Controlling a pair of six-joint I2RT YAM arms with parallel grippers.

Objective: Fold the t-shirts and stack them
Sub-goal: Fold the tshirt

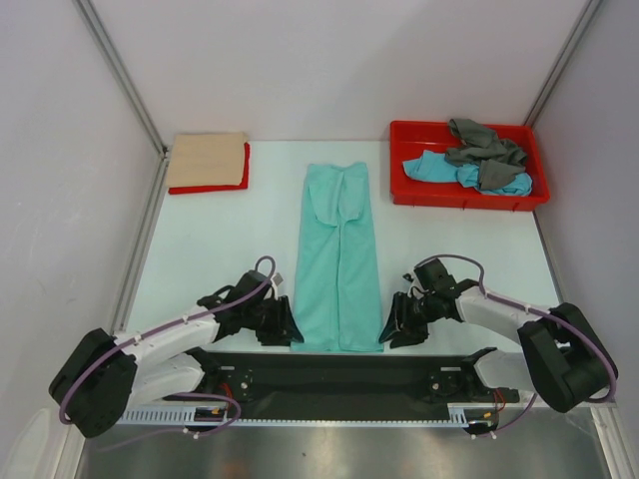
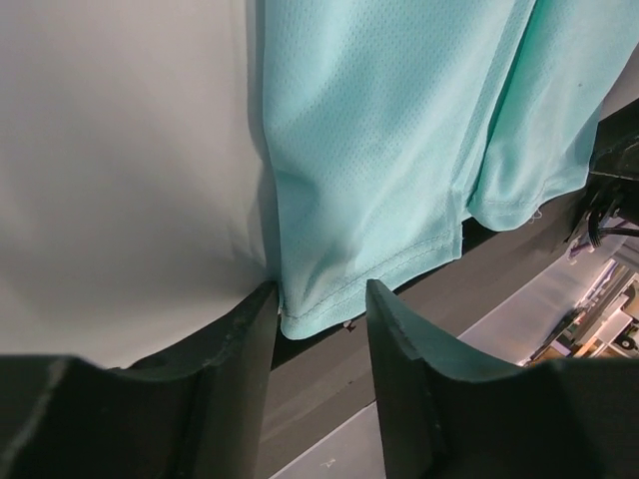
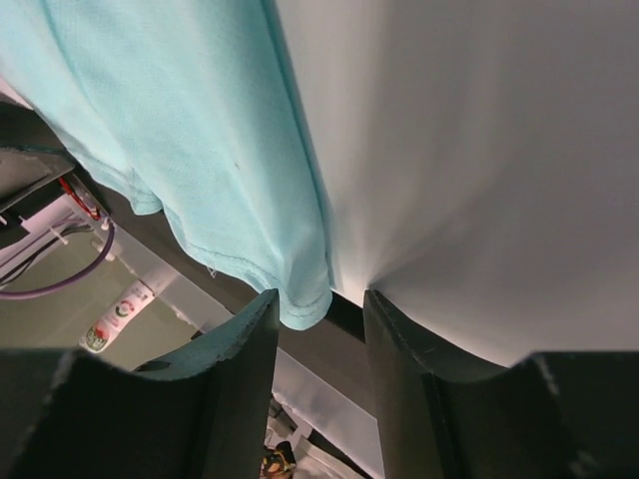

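Arms sit nearest, left arm (image 1: pixel 170 344) and right arm (image 1: pixel 499 314), bases on a black strip (image 1: pixel 339 374) at the near edge, both reaching in toward centre. Pale worktop (image 1: pixel 220 249) carries everything. Mint-green t-shirt (image 1: pixel 337 269) lies mid-worktop, folded into a long narrow band running far to near, with its hem at the near edge just over the black strip. Red tray (image 1: pixel 464 200) is at far right, holding a crumpled grey t-shirt (image 1: pixel 484 145) partly on top of a turquoise-blue t-shirt (image 1: pixel 434 168). Far left is a folded beige t-shirt (image 1: pixel 207 160) stacked on a red t-shirt (image 1: pixel 210 189), of which only an edge shows. Left gripper (image 1: pixel 285 327) is at the mint hem's left corner: fingers apart, corner lying in the gap, not pinched, so released. Right gripper (image 1: pixel 394 329) is at the hem's right corner: fingers apart, cloth corner just by the inner finger, also released, not grasping.
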